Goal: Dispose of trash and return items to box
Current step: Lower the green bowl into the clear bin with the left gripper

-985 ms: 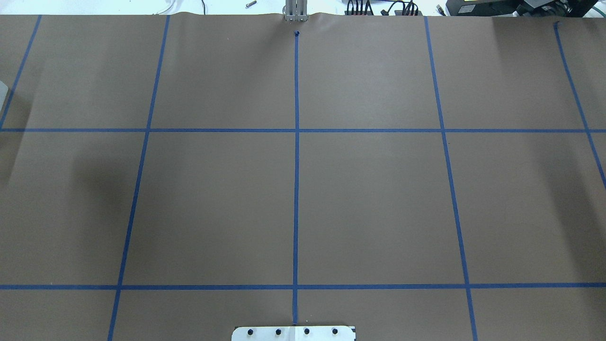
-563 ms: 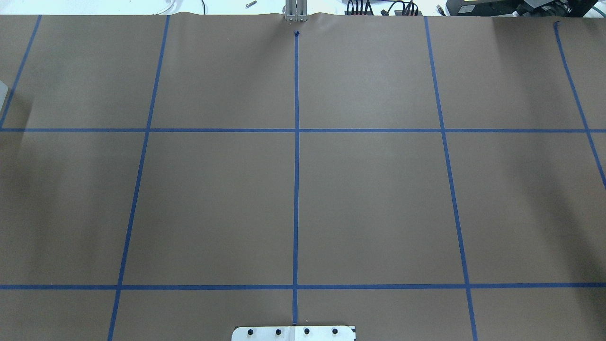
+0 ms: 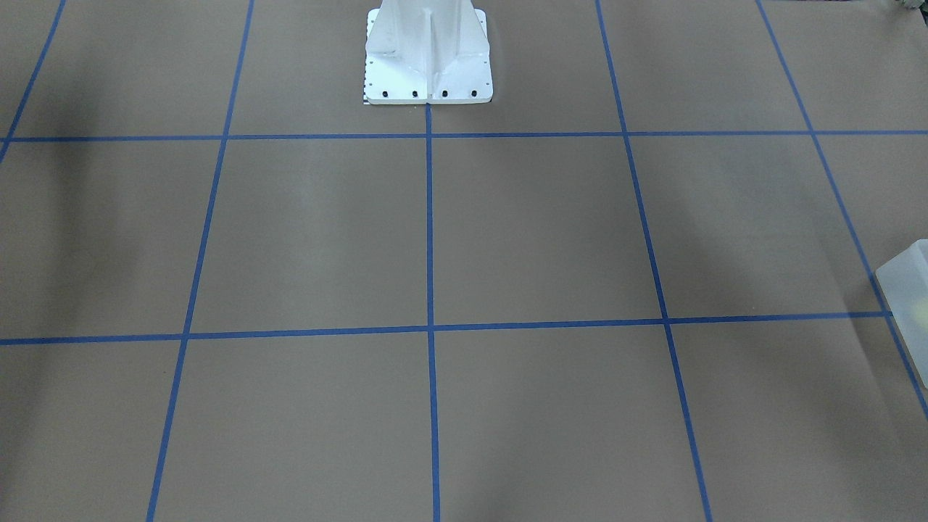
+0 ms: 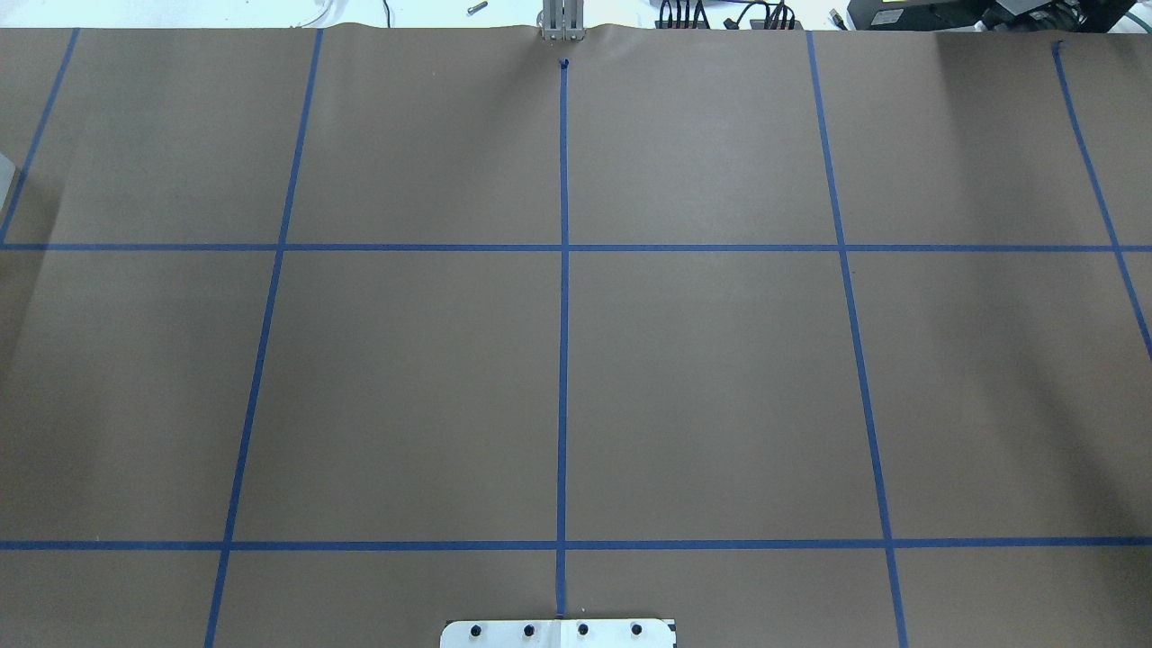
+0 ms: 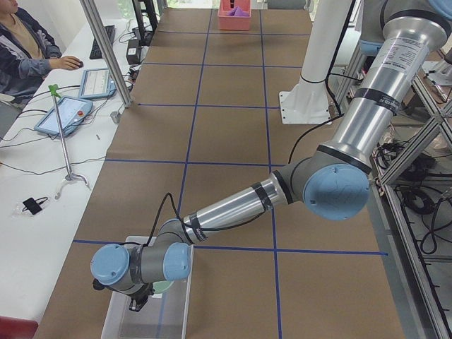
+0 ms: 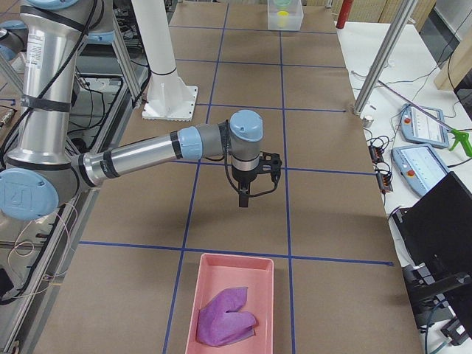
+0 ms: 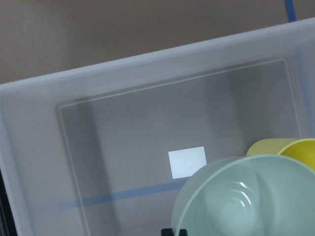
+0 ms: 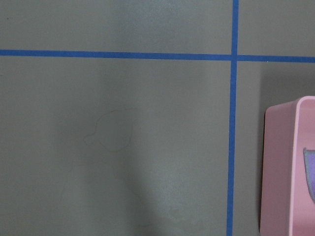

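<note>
Over the box (image 7: 29,147), your left claw (image 5: 138,302) is hanging by the bowl (image 7: 241,196) and cup (image 7: 295,150), your right claw (image 6: 245,198) near a pink tray (image 6: 193,295); neither claw's opening is showing.

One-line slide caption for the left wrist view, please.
Left wrist camera looks down into the translucent box, mint-green bowl and yellow cup at the frame's lower right.

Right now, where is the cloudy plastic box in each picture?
Front-facing: box, right edge.
Overhead: box sliver, left edge.
Exterior left: box, bottom left.
Exterior right: box, top centre.
Left wrist: box fills the picture.
Right wrist: not in it.
Shared landmark, exterior views: white robot base.
</note>
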Robot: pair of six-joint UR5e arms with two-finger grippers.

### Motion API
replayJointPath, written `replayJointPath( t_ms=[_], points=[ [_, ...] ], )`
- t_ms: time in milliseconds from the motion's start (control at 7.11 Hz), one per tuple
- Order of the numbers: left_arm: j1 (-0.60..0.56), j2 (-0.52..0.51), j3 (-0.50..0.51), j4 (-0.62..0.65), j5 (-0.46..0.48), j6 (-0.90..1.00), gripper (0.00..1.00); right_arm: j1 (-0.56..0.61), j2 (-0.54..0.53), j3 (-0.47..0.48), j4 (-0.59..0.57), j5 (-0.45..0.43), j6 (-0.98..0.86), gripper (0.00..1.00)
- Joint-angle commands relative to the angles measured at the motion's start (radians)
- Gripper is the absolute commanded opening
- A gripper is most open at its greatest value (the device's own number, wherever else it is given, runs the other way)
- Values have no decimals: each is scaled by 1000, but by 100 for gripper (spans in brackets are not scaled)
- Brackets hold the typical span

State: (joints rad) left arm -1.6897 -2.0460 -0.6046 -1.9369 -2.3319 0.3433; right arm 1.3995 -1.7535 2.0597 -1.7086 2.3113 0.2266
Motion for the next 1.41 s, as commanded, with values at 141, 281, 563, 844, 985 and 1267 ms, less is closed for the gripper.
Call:
replayJointPath(
  t_ms=[141, 281, 563, 844, 985, 1267],
  points=[
    [-5, -23, 150, -158, 11, -154, 0, -10, 0, -3, 0, -1, 2, 100],
    [-5, -38, 175, -183, 11, -217, 0, -10, 0, -3, 0, -1, 2, 100],
    [-5, -39, 178, -255, 9, -419, 0, -11, 0, -3, 0, -1, 2, 100],
    [5, -36, 218, -312, 8, -516, 0, -13, -1, -3, 0, -1, 2, 100],
    [8, -33, 221, -312, 6, -524, 0, -13, -1, -3, 0, -1, 2, 100],
    [41, -31, 226, -313, 5, -546, 21, -16, -1, -3, 0, -3, 2, 100]
  ],
)
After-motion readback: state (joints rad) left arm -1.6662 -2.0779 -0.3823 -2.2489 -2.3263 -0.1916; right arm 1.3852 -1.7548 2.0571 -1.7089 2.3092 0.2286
